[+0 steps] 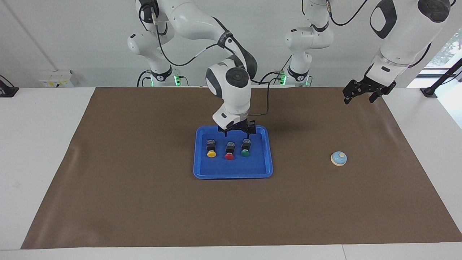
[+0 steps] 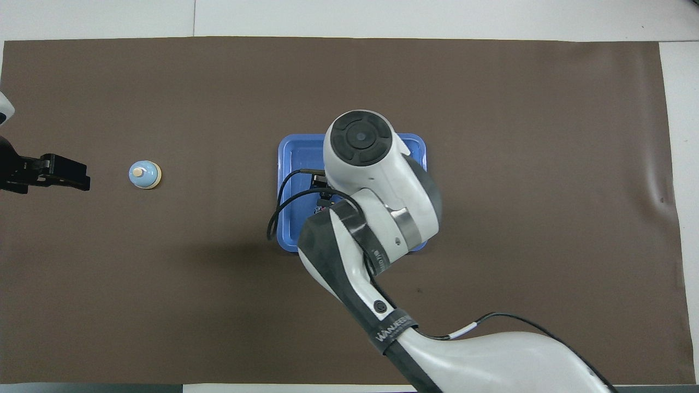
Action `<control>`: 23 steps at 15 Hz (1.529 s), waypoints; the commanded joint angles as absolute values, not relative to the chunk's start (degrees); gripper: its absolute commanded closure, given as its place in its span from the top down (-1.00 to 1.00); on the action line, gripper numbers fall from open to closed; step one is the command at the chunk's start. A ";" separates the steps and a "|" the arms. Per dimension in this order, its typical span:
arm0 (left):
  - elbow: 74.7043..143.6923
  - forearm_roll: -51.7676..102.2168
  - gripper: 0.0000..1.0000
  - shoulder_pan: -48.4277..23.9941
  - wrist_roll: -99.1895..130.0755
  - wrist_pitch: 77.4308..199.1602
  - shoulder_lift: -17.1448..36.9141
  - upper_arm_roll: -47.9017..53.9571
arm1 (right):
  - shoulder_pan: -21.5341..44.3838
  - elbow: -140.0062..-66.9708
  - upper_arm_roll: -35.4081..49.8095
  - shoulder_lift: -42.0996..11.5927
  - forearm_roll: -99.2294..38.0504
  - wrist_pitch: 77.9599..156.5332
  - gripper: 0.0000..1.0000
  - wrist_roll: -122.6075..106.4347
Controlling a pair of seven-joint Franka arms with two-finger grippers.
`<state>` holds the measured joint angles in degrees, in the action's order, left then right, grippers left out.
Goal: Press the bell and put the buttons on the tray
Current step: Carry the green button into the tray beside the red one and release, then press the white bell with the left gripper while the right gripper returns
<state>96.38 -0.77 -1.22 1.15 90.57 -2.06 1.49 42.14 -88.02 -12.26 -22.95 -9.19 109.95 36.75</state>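
Note:
The blue tray (image 1: 234,169) lies mid-mat, and its rim (image 2: 297,158) also peeks out from under the right arm in the overhead view. Three buttons lie in it in a row: yellow (image 1: 211,154), red (image 1: 229,156), green (image 1: 245,153). The overhead view hides them under the arm. My right gripper (image 1: 237,133) hangs open above the middle of the tray, holding nothing. The light blue bell (image 1: 338,158) (image 2: 144,174) sits on the mat toward the left arm's end. My left gripper (image 1: 359,99) (image 2: 54,172) waits raised and open over the mat near that end.
A brown mat (image 1: 144,202) covers most of the white table (image 1: 39,144). The right arm (image 2: 377,218) reaches over the tray, with a cable looping beside it. A black mount (image 1: 429,92) stands at the table's corner by the left arm.

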 commanded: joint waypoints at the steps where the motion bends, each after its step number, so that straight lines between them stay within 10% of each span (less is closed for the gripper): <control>1: 99.30 -0.53 0.37 -1.32 0.88 94.27 -3.51 1.14 | 34.66 -90.62 -11.69 -14.52 -8.44 104.27 1.00 30.79; 2: 102.27 -0.53 -0.04 -1.14 0.97 97.61 -4.56 1.06 | 32.71 -90.62 -11.69 -12.33 -8.35 101.63 1.00 28.41; 4: 106.50 -0.53 -0.15 -1.14 2.28 102.10 -5.01 1.05 | 26.93 -90.70 -11.69 -7.23 -7.83 95.83 1.00 21.75; 6: 110.02 -0.53 -0.99 -0.79 2.55 107.38 -4.22 1.05 | 20.33 -91.58 -11.69 -3.01 -7.65 91.51 1.00 13.14; 11: 110.56 -0.44 -1.00 0.88 2.46 120.56 7.01 1.05 | 9.51 -92.46 -11.69 0.88 -4.15 88.42 1.00 -1.82; 23: 117.33 -0.53 -1.00 1.49 1.93 131.57 10.63 1.05 | 8.17 -98.97 -11.51 3.78 -3.34 92.11 1.00 -5.10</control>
